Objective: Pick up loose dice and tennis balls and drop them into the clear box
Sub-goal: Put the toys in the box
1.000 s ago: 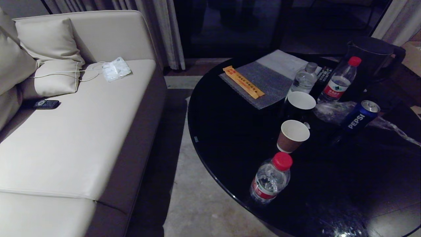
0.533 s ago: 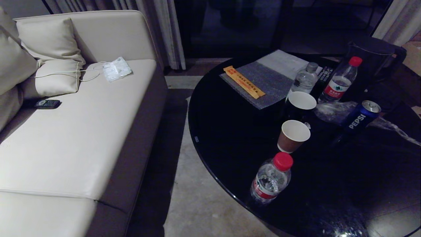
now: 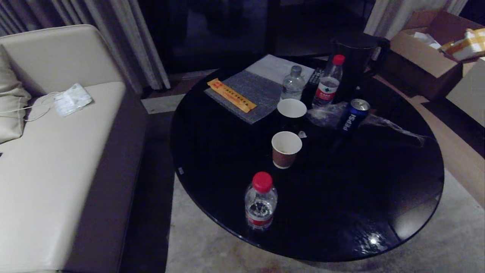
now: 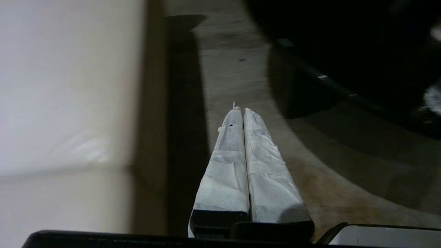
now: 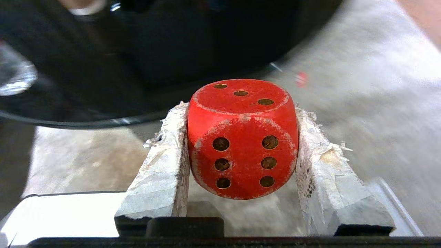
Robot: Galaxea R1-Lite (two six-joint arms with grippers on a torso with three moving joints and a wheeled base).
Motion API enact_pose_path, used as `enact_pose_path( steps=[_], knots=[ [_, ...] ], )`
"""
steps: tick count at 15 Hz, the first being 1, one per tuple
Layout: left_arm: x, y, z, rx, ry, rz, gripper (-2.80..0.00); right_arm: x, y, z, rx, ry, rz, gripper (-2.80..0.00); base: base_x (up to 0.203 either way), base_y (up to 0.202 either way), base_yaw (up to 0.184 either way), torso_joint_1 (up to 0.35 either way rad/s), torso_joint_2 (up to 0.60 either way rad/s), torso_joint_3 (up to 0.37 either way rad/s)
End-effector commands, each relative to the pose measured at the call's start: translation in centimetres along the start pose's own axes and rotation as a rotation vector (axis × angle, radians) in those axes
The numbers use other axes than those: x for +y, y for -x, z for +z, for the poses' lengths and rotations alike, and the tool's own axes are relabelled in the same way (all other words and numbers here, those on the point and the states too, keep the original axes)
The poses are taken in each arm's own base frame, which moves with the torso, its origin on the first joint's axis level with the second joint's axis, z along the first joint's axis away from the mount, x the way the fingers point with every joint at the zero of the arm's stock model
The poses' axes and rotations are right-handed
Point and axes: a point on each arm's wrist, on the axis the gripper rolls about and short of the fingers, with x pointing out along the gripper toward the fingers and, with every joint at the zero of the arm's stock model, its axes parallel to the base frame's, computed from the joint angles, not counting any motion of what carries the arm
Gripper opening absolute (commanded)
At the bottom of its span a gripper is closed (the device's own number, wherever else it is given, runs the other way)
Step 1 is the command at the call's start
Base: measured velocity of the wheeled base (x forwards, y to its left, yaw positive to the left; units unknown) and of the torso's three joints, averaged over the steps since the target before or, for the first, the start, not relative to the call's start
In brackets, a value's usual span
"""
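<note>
A red die (image 5: 243, 137) with worn edges is clamped between the white-wrapped fingers of my right gripper (image 5: 241, 111), held in the air above pale floor beside the dark table's rim. My left gripper (image 4: 242, 110) is shut with nothing in it, hanging over the floor between the sofa and the table. Neither arm appears in the head view. The tennis balls are out of view; just an edge of the clear box shows at the lower right of the right wrist view.
A round black table (image 3: 341, 212) carries a red-capped bottle (image 3: 260, 201), two paper cups (image 3: 286, 148), a Pepsi can (image 3: 352, 115), more bottles and a dark kettle (image 3: 356, 49). A beige sofa (image 3: 57, 159) stands left; cardboard boxes (image 3: 424, 53) stand at the far right.
The whole head view has swung: sofa and table sit further left in the picture and boxes at the right have come into view. Nothing on the table has moved.
</note>
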Motion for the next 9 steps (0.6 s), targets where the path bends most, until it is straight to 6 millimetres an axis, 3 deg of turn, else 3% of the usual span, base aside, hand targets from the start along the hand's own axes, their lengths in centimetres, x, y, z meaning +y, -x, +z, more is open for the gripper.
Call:
enact_pose_path(
  steps=[1,3,9],
  knots=[
    [0.0,-0.02,-0.04,0.003,0.002,0.001,-2.8,0.0,-0.02,0.01,0.003,0.0,0.001,-2.8,-0.004,0.01,-0.153,0.002,0.0,0.004],
    [0.0,-0.02,-0.04,0.003,0.002,0.001,-2.8,0.0,-0.02,0.01,0.003,0.0,0.0,-2.8,0.001,0.006,-0.107,0.0,0.0,-0.001],
    [0.0,-0.02,-0.04,0.003,0.002,0.001,-2.8,0.0,-0.02,0.01,0.003,0.0,-0.002,-2.8,0.0,0.0,0.0,0.0,0.0,0.0]
  ],
)
